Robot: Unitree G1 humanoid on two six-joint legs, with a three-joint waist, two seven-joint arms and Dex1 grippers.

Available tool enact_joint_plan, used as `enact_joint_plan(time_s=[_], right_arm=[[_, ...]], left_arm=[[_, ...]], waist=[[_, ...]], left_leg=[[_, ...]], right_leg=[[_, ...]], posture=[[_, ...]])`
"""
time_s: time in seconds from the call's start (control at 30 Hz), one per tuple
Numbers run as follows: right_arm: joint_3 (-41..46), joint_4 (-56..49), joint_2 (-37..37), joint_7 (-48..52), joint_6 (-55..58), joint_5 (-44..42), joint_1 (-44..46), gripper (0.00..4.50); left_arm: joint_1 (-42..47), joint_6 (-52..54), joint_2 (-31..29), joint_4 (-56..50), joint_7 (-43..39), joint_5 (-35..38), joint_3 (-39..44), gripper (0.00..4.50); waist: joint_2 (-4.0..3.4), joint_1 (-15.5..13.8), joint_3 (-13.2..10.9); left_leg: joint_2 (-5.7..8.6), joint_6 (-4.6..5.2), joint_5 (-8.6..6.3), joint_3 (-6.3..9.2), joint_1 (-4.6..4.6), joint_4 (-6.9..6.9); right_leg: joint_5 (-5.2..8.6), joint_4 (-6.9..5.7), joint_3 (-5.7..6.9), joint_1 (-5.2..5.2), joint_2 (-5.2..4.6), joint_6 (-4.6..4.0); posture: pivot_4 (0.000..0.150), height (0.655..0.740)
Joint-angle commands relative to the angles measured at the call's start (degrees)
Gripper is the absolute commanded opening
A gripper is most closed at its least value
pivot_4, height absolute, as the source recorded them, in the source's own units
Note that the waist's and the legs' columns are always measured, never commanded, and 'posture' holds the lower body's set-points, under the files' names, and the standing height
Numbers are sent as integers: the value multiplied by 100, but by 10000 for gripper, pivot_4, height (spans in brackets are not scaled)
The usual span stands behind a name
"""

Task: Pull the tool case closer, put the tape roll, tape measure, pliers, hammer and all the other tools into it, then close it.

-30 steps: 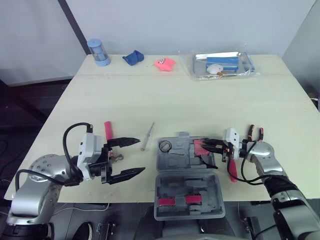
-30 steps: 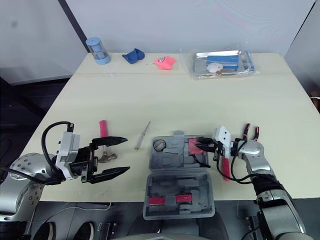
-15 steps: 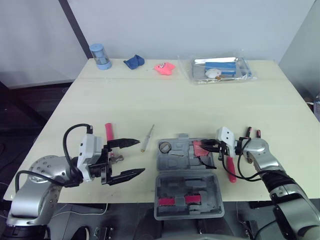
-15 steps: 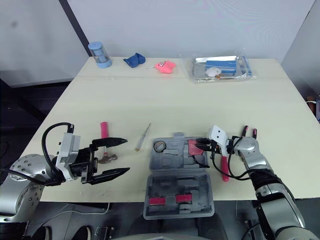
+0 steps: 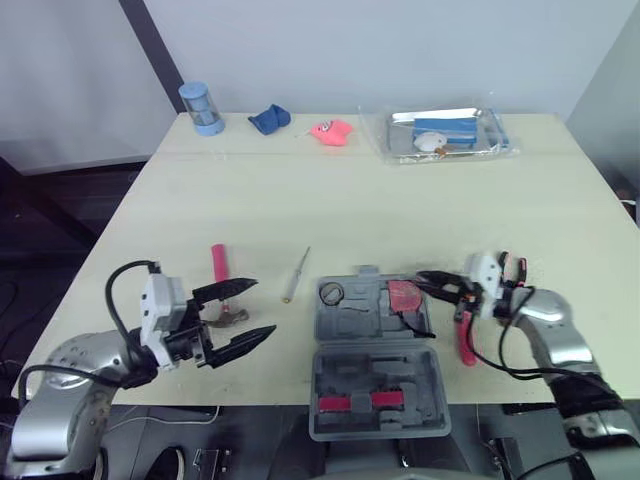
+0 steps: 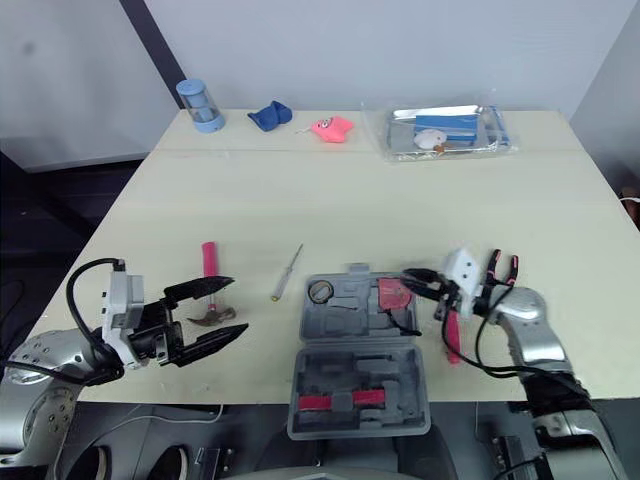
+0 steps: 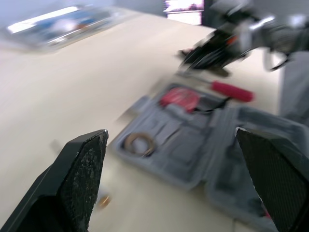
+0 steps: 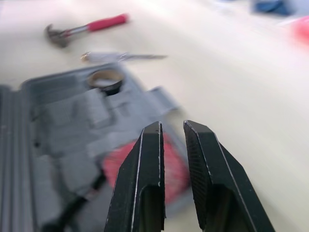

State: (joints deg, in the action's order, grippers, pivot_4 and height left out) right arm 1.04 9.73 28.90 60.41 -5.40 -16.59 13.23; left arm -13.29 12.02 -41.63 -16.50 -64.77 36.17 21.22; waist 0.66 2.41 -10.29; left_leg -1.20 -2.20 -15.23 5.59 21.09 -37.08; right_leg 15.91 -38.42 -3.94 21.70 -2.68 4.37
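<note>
Lift your nearly closed, empty right end effector (image 5: 420, 277) clear of the tape measure (image 5: 404, 296) in the open tool case (image 5: 345, 325) at the near edge of the table (image 5: 400, 200), then lower the wide-open left end effector (image 5: 263, 308) squarely across the hammer (image 5: 217, 265) lying toward the near left corner before closing.

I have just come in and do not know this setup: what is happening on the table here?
The robot is packing tools. The open tool case lies near the front edge of the table, holding the tape roll and the red tape measure. The right gripper, nearly shut and empty, hovers close to the tape measure. The open left gripper hovers by the hammer, which lies outside the case with the screwdriver and pliers.
</note>
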Motion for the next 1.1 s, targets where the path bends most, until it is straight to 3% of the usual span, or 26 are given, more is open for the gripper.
enact_joint_plan(time_s=[0.03, 0.33, 0.43, 0.53, 0.63, 0.9, 1.1], right_arm=[[518, -584, 167, -190, 166, -418, -517, 7445], [2020, -822, 498, -491, 98, -939, -2422, 7445], [2516, -734, 489, -533, 85, -1109, -3025, 16301], [2838, -570, 415, -560, 5, -1214, -3391, 32755], [3068, -238, 356, -565, -209, -1196, -3592, 44298], [3239, 248, 368, -504, -458, -1229, -3682, 44765], [2990, -179, 376, -741, -160, -1174, -3445, 44765]], left_arm=[[-152, -109, 122, 81, 179, 60, 392, 45000], [-670, -474, 521, 840, 588, -151, 1003, 45000], [-756, -565, 675, 1116, 778, -218, 1121, 45000], [-808, -643, 841, 1327, 992, -292, 1187, 45000], [-870, -708, 992, 1518, 1165, -327, 1248, 45000], [-1066, -937, 1073, 1867, 1193, -417, 1270, 45000], [-899, -966, 918, 1646, 969, -363, 1133, 45000]], waist=[[1, -10, 0], [1, 0, 0], [1, -5, 1], [5, 5, 1], [8, 4, 4], [9, -2, 4], [8, 0, 5]], left_leg=[[0, 0, 0, 0, 3, 0], [0, 0, 0, -2, 11, 1], [-1, 0, 0, -4, 11, 2], [-1, 1, -1, -6, 16, 4], [-2, 1, -1, -11, 11, 4], [-2, 1, -2, -16, 9, 9], [-2, 1, -2, -17, 8, 9]], right_leg=[[0, 4, 1, 0, -1, 0], [1, 26, 1, -1, -1, 1], [2, 34, 0, -4, -1, 0], [1, 45, -1, -4, -1, 1], [7, 44, -5, -5, -1, -10], [10, 45, -9, -4, -2, -13], [8, 45, -10, -4, -2, -11]], posture=[[1500, 7400], [1500, 7400], [1500, 7400], [1500, 7400], [1500, 7400], [1500, 7400], [1500, 7400]])
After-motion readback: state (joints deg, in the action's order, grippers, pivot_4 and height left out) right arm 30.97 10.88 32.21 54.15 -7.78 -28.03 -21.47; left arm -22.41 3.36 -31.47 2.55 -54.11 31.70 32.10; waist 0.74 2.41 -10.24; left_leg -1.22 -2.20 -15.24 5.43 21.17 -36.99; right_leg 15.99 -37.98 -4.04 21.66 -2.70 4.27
